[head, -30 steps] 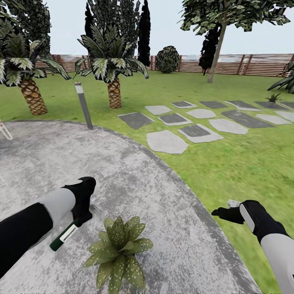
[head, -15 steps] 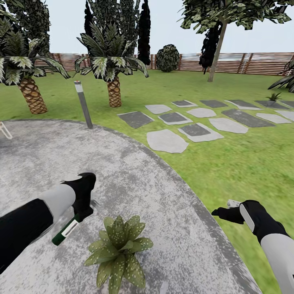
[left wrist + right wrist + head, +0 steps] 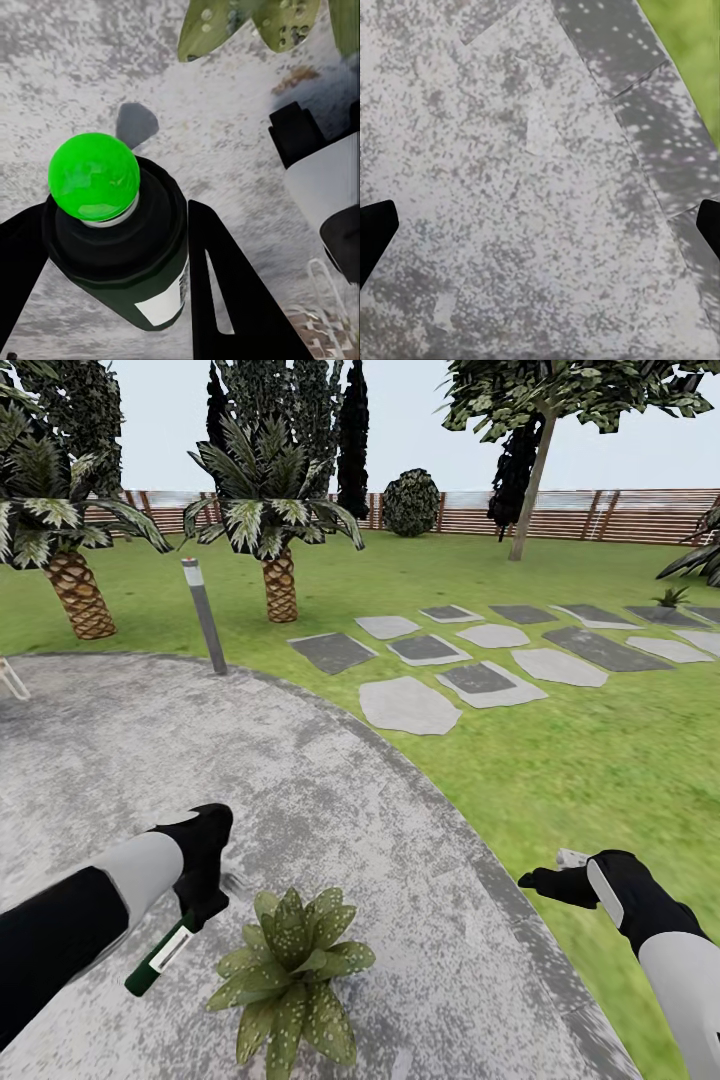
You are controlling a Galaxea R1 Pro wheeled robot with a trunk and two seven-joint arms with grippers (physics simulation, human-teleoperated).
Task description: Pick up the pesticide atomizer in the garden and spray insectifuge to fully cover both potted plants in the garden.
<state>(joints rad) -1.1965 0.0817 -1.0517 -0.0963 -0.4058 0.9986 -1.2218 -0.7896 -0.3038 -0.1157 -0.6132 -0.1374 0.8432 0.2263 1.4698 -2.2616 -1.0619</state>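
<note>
Left gripper (image 3: 200, 895) pinches the atomizer (image 3: 160, 956) above the patio (image 3: 330, 800), just left of the plant (image 3: 290, 970); right gripper (image 3: 545, 884) hangs near the patio's edge. Left wrist: atomizer (image 3: 120, 240) clamped, leaves (image 3: 255, 22) ahead; aim the nozzle over the rosette before spraying. Right wrist: tips spread, nothing between.

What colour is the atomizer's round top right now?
Bright green, clearest in the left wrist view: atomizer.

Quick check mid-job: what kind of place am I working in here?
Most likely a back garden: a grey paved patio edged by a lawn, flat stepping stones across the grass, palm plants, and a brown slatted fence behind.
</note>
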